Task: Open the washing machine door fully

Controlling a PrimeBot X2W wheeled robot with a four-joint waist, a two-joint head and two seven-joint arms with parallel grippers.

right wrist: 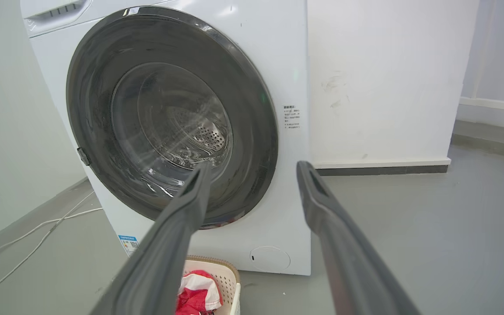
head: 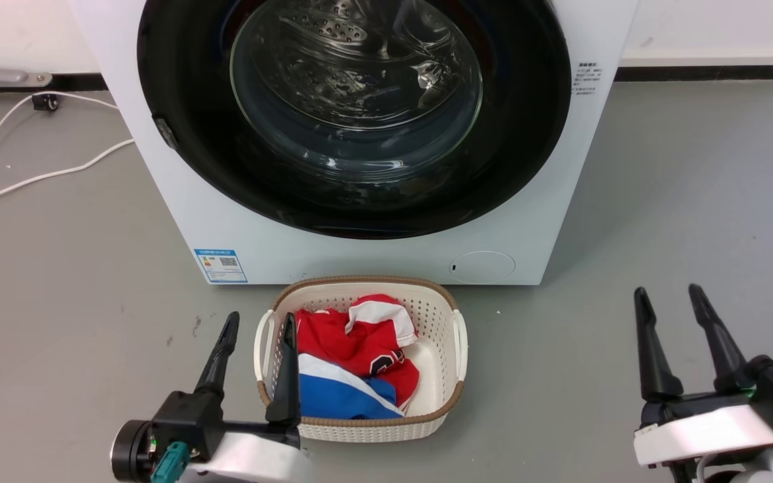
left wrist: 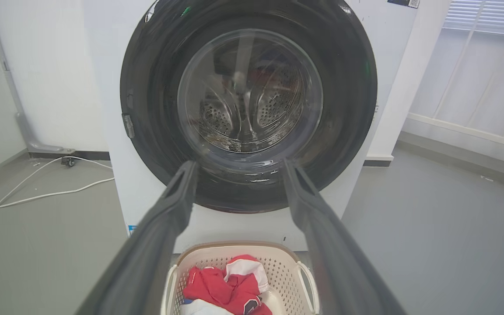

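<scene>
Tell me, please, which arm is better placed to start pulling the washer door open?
Left, probably. The door is shut; its small tab sits on its left edge, nearer the open left gripper. The open right gripper hangs off to the right of the machine.

Clothes (head: 359, 355) lie in basket (head: 366, 280) before washing machine (head: 178, 201).

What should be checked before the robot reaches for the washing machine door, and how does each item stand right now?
1. Washing machine door shut, start state as expected: ok.
2. Left hand open and empty: ok.
3. Right hand open and empty: ok.
4. Small tab on the door's left edge unobstructed: ok.
5. Laundry basket stands just below the door; swing clearance: cannot tell.
6. Hinge side: cannot tell.
</scene>
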